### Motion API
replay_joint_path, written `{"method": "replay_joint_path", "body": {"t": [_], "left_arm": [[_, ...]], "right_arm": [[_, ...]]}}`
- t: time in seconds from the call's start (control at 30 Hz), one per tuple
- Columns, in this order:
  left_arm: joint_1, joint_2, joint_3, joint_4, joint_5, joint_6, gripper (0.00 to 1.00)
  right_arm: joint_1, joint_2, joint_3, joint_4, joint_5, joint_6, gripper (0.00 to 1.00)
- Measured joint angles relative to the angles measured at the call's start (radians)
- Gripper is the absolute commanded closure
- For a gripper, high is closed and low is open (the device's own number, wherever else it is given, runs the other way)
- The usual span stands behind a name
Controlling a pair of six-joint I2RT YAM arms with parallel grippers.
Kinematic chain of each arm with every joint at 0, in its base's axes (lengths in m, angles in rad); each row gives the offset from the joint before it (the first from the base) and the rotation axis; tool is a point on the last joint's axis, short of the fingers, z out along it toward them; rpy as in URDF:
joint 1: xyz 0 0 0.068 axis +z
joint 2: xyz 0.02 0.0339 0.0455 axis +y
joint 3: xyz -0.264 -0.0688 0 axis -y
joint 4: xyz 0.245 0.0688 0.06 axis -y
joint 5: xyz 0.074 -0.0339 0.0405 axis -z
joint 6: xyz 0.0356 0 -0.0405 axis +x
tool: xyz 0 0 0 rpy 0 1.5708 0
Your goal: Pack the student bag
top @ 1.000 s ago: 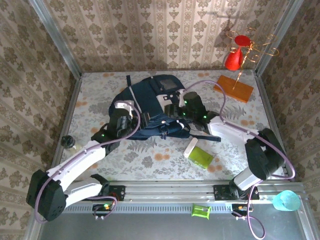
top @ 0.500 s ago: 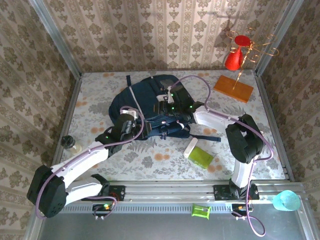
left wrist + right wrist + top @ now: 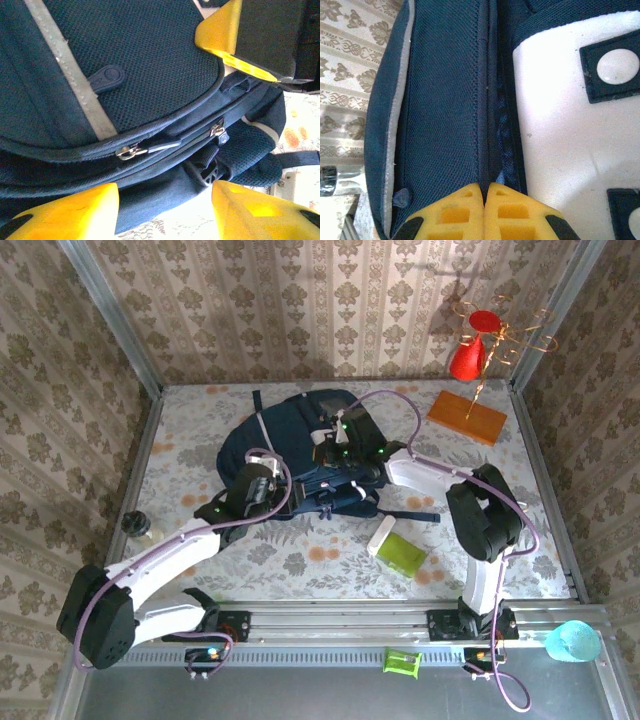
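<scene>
Student bag (image 3: pixel 290 435): lying flat mid-tabletop (image 3: pixel 180 455), zips seemingly closed, so probably at the opening step. From the left: left hand (image 3: pixel 165 212) half spread and empty just short of the zip pull (image 3: pixel 131 151), next needing to close on that tab and draw it along the track; right hand (image 3: pixel 484 192) pressed shut at a seam beside the white patch (image 3: pixel 555 115), likely steadying. Impossible to tell whether any fabric is caught between its fingertips; bag's inside hidden.
</scene>
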Motion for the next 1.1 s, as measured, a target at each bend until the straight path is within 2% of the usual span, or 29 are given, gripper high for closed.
{"method": "replay_joint_path", "body": {"t": [0.17, 0.47, 0.7, 0.97, 1.1], "left_arm": [[0.000, 0.005, 0.024, -0.002, -0.002, 0.000, 0.44], [0.000, 0.065, 0.092, -0.018, -0.044, 0.000, 0.46], [-0.012, 0.079, 0.119, -0.068, -0.118, 0.004, 0.51], [-0.040, 0.083, 0.119, -0.090, -0.182, -0.018, 0.47], [-0.052, 0.095, 0.117, -0.105, -0.217, -0.038, 0.53]], "right_arm": [[-0.002, -0.025, -0.042, 0.086, -0.021, 0.097, 1.00], [-0.002, -0.045, -0.100, 0.199, -0.039, 0.231, 1.00], [0.003, -0.045, -0.109, 0.234, -0.038, 0.271, 1.00], [0.007, -0.045, -0.114, 0.253, -0.039, 0.297, 1.00], [0.007, -0.045, -0.114, 0.261, -0.039, 0.297, 1.00]]}}
